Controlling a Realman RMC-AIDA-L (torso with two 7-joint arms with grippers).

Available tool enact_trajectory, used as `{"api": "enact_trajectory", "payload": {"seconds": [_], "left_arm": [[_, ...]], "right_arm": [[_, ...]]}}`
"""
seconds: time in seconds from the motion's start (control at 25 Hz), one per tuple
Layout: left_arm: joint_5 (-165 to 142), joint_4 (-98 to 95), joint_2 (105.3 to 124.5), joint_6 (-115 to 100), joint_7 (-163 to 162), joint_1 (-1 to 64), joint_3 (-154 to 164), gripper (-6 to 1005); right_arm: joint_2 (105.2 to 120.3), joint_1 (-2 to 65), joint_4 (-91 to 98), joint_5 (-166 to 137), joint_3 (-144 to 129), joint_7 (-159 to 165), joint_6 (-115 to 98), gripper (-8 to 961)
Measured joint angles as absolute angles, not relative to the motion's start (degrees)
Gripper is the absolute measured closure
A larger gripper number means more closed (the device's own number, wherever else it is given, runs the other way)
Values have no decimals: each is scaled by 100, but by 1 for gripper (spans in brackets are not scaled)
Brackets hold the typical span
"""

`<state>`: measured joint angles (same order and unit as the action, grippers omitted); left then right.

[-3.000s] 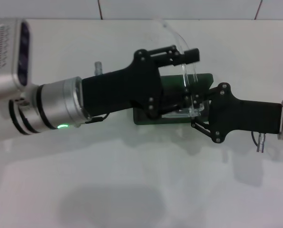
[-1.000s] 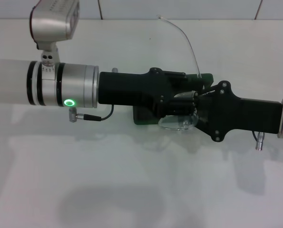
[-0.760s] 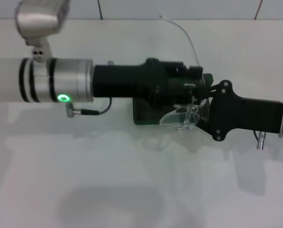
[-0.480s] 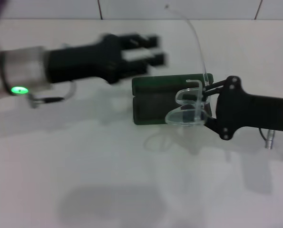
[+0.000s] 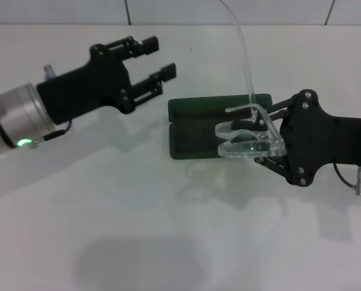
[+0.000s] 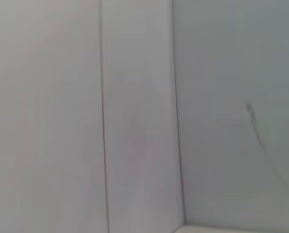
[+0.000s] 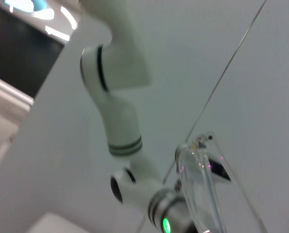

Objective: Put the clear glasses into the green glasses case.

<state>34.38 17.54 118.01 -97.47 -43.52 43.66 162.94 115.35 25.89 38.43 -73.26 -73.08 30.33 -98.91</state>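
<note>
The green glasses case (image 5: 195, 139) lies open on the white table, its lid (image 5: 210, 105) on the far side. My right gripper (image 5: 254, 130) hovers over the case's right end, shut on the clear glasses (image 5: 247, 145). One thin clear arm (image 5: 246, 54) of the glasses sticks up and away; it also shows in the left wrist view as the clear arm (image 6: 261, 141). In the right wrist view the clear glasses (image 7: 198, 189) sit close to the camera. My left gripper (image 5: 161, 58) is open and holds nothing, up and to the left of the case.
The white table (image 5: 168, 230) stretches in front of the case. A tiled wall (image 5: 229, 9) runs along the far edge. The right wrist view shows my left arm (image 7: 120, 131) across from it.
My left gripper moved away from the glasses and drew back to the left. The right gripper kept the glasses and shifted slightly right, uncovering the open case.
</note>
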Motion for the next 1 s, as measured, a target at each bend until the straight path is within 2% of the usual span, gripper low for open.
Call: {"api": "enact_trajectory", "payload": {"seconds": [0.16,0.48,1.0], "left_arm": [[3414,1585,11958,-9494,-3508,4404,16294,453],[3419,761,11972,-9400,-1695,4307,16295,454],[3639,-80,11988,-9260,-141,4091,16216,453]], "right_arm": [[11550,2757,3905,-7317,-7317,3977,-10046,835],[11513,3283,3756,-7365,-7340,5820,-10067,834],[11466,3375,3700,-7604,-7304,6429,-10124,834]]}}
